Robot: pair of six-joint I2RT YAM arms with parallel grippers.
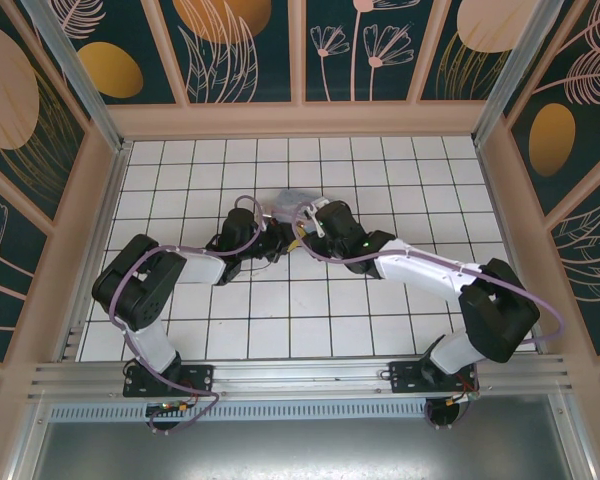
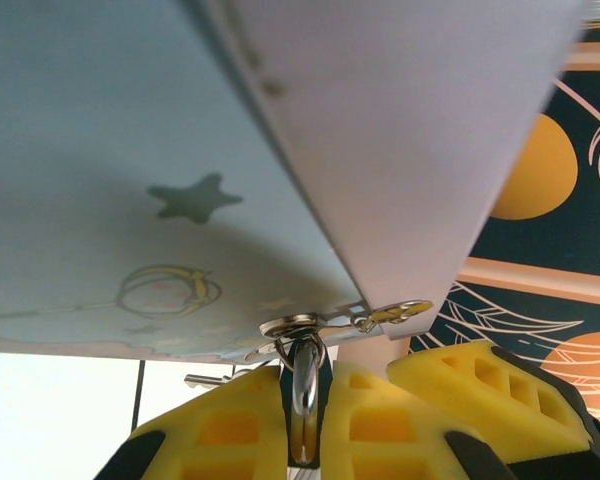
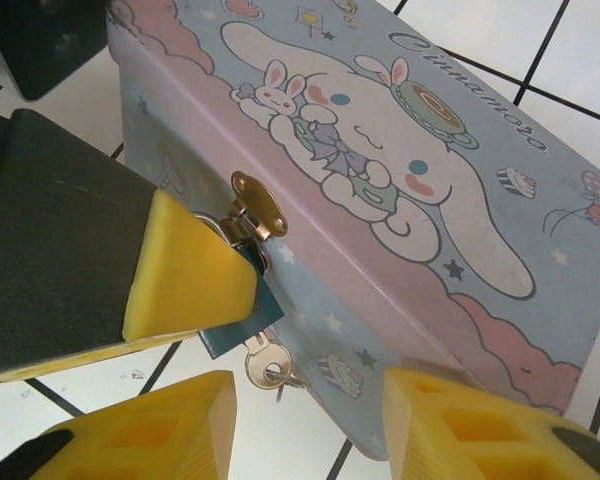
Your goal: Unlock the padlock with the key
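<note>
The blue padlock [image 3: 242, 322] hangs from the brass hasp [image 3: 252, 206] on the front of a pastel cartoon-printed tin box [image 3: 400, 190]. My left gripper [image 2: 306, 405] is shut on the padlock [image 2: 305, 372], its yellow fingers [image 2: 230, 425] pressed on either side of the blue body and silver shackle. One of those left fingers [image 3: 188, 268] also shows in the right wrist view. The small silver key [image 3: 267, 362] sticks out of the padlock's underside. My right gripper [image 3: 305, 400] straddles the key with its jaws apart, neither pad touching it. Both grippers meet at the box [image 1: 290, 203] in the top view.
The box stands on the white tiled floor [image 1: 280, 310] at mid-table, tipped up in the left wrist view. Decorated walls [image 1: 300, 50] enclose the floor on three sides. Open tiles lie in front of and beside the arms.
</note>
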